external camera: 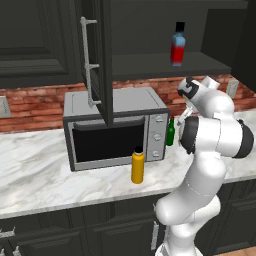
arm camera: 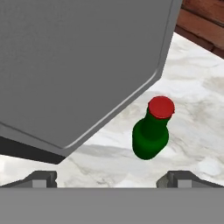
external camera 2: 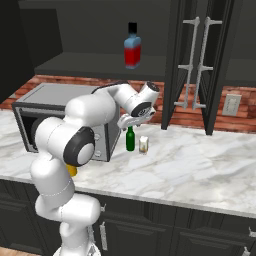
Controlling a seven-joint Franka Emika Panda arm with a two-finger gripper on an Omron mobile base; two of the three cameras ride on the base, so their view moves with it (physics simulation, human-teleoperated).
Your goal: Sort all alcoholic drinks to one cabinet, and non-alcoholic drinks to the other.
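Hovering over the green bottle [arm camera: 151,133], my gripper [arm camera: 112,179] is spread wide, empty; the bottle stands upright beside the microwave [arm camera: 78,65], red cap pointing up at me.

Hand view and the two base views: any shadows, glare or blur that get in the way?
Hand view: sharp; the green bottle casts a faint soft shadow on the marble counter, no glare. Left base view: even light, the dark upper cabinet loses detail; the blue and red bottle reads clearly. Right base view: evenly lit, no blur; the small cream container is too small for detail.
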